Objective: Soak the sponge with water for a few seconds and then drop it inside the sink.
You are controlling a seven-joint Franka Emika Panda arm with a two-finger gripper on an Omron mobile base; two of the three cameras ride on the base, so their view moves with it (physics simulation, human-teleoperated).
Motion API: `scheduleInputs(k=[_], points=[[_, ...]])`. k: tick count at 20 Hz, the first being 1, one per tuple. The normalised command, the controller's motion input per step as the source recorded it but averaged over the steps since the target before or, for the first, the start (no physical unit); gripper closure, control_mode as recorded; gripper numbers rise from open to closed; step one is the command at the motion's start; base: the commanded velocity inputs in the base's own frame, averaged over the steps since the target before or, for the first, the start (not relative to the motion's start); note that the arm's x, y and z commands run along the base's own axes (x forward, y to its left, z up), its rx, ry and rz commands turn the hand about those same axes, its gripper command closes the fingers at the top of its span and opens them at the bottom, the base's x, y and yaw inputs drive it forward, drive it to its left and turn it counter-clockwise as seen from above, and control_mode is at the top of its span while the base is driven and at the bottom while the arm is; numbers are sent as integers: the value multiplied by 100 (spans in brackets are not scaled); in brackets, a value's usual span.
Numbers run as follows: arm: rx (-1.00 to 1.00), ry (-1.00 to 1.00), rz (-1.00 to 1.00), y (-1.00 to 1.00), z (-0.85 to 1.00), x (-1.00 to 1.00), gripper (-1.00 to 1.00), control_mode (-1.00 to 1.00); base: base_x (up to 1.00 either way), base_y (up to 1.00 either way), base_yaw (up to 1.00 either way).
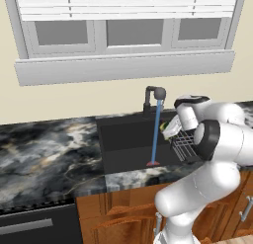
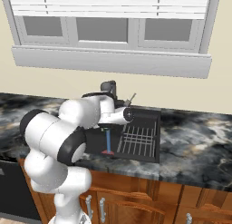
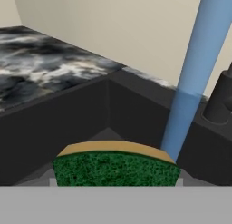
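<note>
One sponge (image 3: 115,166) – green scrub face up, yellow edge behind – sits clamped in the end effector (image 1: 170,130), held above the sink (image 1: 126,139) with its far corner just short of the water (image 3: 190,78). That stream drops from the faucet (image 1: 157,94) at the sink's back rim to the drain. A dish rack (image 2: 138,139) lies inside the sink on one side; marbled bench (image 1: 47,151) flanks it. Judging by this, soaking has not begun yet – that and the release into the sink are left.
</note>
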Motion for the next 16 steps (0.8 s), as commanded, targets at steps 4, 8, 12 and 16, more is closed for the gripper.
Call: scheduleInputs(k=[4,8,12,16], points=[[0,0,0,0,-9,4,100,-100,0,0,0],[0,0,0,0,-13,14,100,-100,0,0,0],[0,0,0,0,-11,25,100,-100,0,0,0],[0,0,0,0,-13,25,100,-100,0,0,0]])
